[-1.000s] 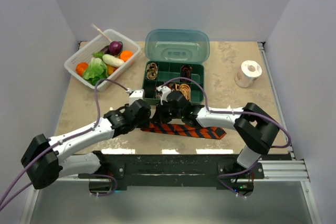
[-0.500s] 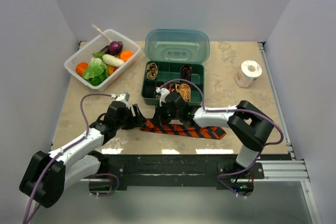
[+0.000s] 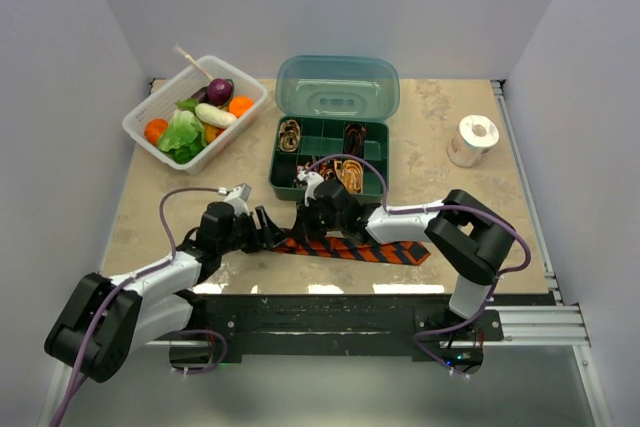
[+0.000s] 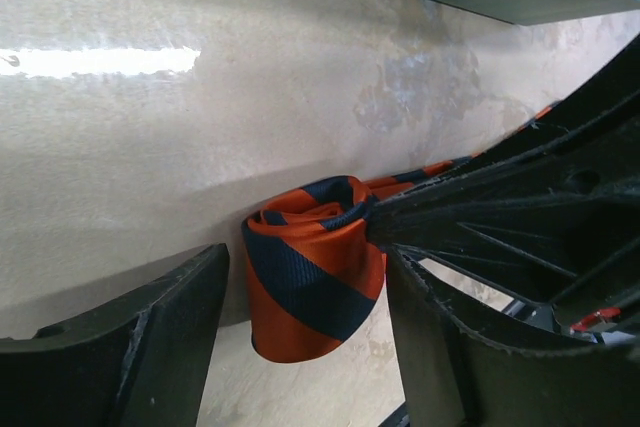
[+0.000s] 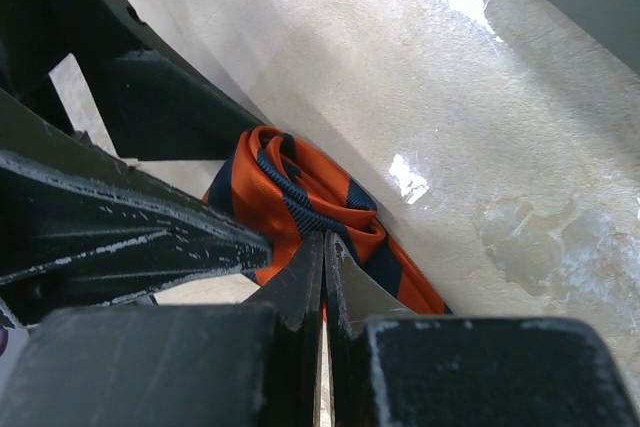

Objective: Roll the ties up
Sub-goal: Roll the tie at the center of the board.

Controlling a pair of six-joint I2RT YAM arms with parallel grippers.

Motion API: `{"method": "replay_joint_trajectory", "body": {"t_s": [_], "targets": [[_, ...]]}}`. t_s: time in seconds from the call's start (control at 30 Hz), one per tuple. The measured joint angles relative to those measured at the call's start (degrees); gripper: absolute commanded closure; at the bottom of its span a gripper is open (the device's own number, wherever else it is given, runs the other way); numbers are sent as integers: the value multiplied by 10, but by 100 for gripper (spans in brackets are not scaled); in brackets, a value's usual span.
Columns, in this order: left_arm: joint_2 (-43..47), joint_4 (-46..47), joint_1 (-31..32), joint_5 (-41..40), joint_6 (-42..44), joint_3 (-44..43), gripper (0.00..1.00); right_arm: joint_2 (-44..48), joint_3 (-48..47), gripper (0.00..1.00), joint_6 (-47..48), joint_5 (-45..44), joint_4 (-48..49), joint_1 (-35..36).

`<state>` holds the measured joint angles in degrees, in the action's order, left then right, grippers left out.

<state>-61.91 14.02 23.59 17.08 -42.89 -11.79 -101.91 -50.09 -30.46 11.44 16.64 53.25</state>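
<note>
Both arms reach low, meeting near the table's (image 3: 470, 202) front edge.
The left gripper (image 3: 268, 231) stands spread wide; the right gripper (image 5: 323, 243) is pressed closed.

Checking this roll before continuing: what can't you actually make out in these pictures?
- Top view: rolled end of the striped tie, covered by the left gripper and right gripper.
- Right wrist: whether fabric sits between the shut fingers; they hide it.
- Top view: coils in the green box, too small to count.

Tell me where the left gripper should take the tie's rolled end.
Grip the coil across its outer striped wrap, coming from the tie's left end. The open left gripper straddles it there, so closing should press the layers together. The right gripper's shut tips sit at the roll's side edge, so stay off it.
</note>
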Motion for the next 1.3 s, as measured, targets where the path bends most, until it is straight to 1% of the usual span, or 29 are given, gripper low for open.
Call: {"method": "replay_joint_trajectory", "body": {"t_s": [0.13, 0.33, 0.37, 0.47, 0.63, 0.73, 0.93, 1.3], "targets": [[-12, 44, 0, 22, -16, 17, 39, 0, 7, 100, -3, 0, 10, 0], [-29, 82, -2, 30, -26, 32, 54, 0, 15, 100, -8, -1, 19, 0], [-31, 84, -3, 31, -27, 33, 58, 0, 16, 100, -9, -1, 19, 0], [-38, 94, -3, 34, -30, 33, 61, 0, 16, 100, -9, -2, 19, 0], [-39, 93, -3, 39, -28, 32, 63, 1, 16, 100, -9, -2, 17, 0], [-39, 71, -3, 43, -19, 21, 63, 6, 16, 100, -9, -4, 9, 0], [-31, 34, -3, 44, -7, 7, 63, 31, 16, 100, -2, -16, -26, 0], [-26, 10, -3, 44, 5, -1, 63, 67, 29, 100, 32, -19, -84, 5]]}}
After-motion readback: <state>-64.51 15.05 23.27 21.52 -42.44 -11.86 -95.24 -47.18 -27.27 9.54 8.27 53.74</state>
